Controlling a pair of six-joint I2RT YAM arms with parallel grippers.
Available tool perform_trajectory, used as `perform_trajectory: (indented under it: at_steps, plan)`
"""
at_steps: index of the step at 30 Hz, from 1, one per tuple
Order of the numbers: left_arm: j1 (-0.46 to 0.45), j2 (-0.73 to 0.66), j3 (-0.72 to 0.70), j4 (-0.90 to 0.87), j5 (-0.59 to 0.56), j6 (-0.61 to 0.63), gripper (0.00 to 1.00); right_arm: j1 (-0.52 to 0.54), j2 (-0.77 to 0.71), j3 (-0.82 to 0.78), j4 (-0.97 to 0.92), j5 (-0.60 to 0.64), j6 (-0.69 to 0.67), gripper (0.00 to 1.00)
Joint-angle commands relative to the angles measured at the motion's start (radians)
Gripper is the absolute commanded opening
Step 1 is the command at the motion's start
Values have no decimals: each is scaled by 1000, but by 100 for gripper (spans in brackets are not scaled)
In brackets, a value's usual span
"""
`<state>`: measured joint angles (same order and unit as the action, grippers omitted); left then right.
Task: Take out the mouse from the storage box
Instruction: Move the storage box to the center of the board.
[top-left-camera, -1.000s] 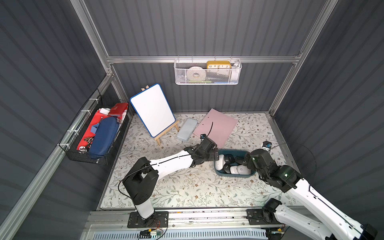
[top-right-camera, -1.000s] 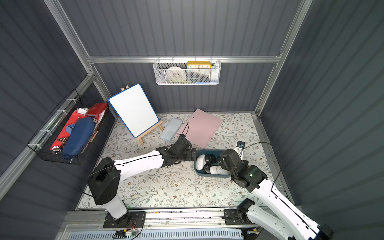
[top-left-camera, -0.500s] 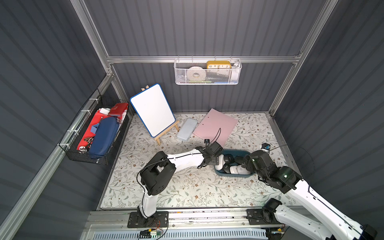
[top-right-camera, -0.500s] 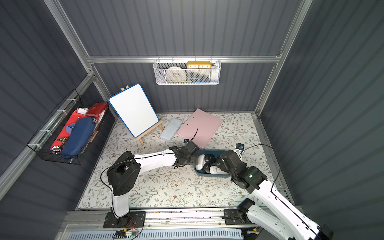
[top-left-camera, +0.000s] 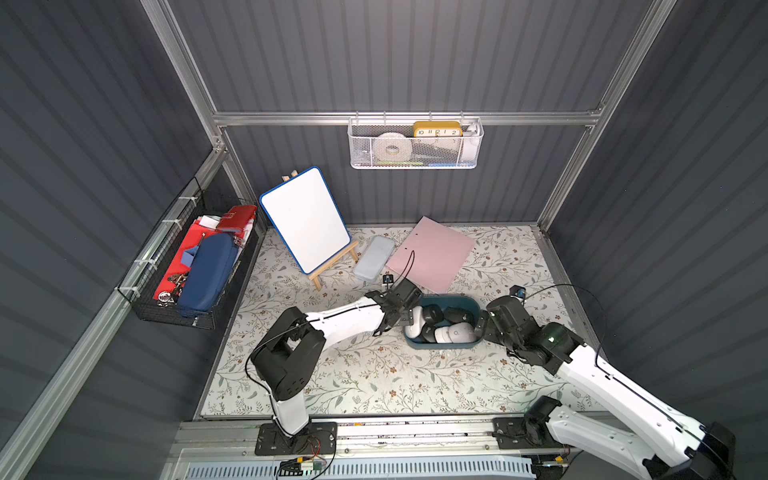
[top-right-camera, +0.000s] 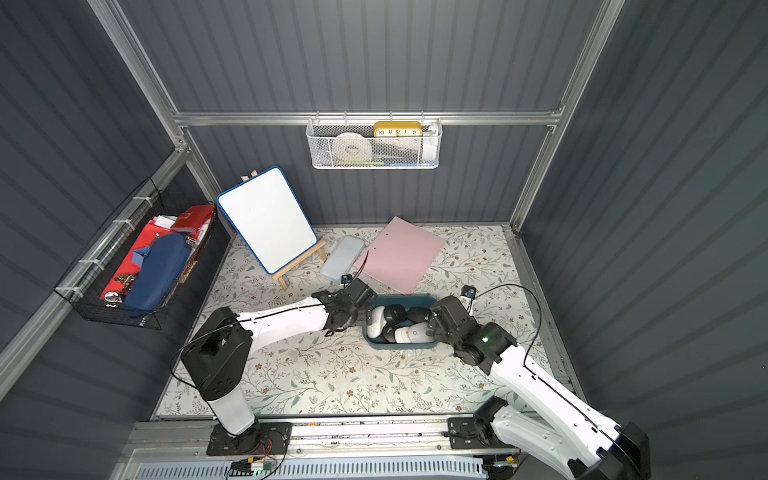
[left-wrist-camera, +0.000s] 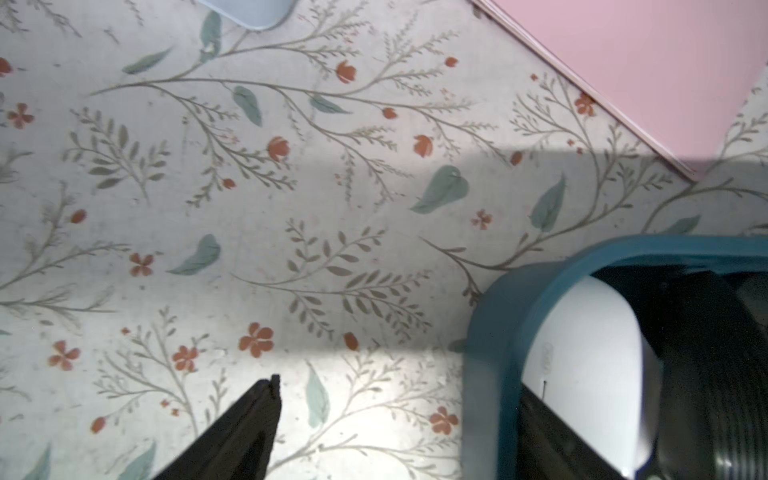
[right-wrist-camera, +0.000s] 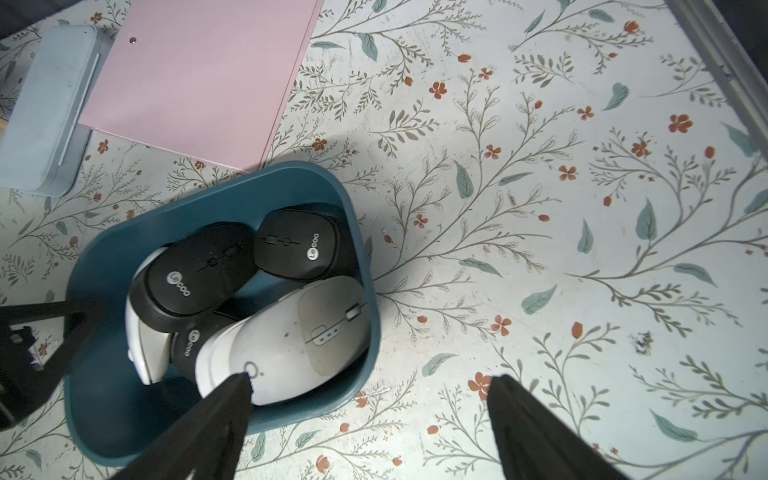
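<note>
Jaws spread wide, left gripper (top-left-camera: 409, 321) and right gripper (right-wrist-camera: 370, 379) straddled opposite end walls of the storage box (top-left-camera: 451, 297), right of the tabletop's (top-left-camera: 374, 374) centre, mice (right-wrist-camera: 282, 349) heaped inside; closing there could pinch rim, not mouse, and tip it.

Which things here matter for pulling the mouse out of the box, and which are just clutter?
Job: storage box, mice in it, left gripper, right gripper.
Lying about: pink folder, pale blue case, whiteboard on its easel, white mesh basket, black wire basket.

a robot test booth: grey ribbed walls (top-left-camera: 374, 54), aluminium frame (top-left-camera: 291, 118), floral tabletop (top-left-camera: 374, 374).
</note>
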<state>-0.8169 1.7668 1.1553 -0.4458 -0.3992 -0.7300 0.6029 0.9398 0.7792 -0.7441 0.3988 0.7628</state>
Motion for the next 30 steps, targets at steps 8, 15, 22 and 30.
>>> perform_trajectory:
  at_steps: [8, 15, 22, 30]
  plan:
    - [130, -101, -130, 53, 90, 64, 76, -2, 181, 14, 90, -140, 6, 92]
    - [224, -176, -207, 87, 105, 95, 76, -2, 297, 31, 166, -254, 23, 92]
    - [283, -286, -249, 157, 240, 28, 89, -3, 346, 22, 348, -363, 24, 92]
    - [283, -394, -408, 471, 483, -83, 93, -29, 470, 87, 416, -454, 28, 92]
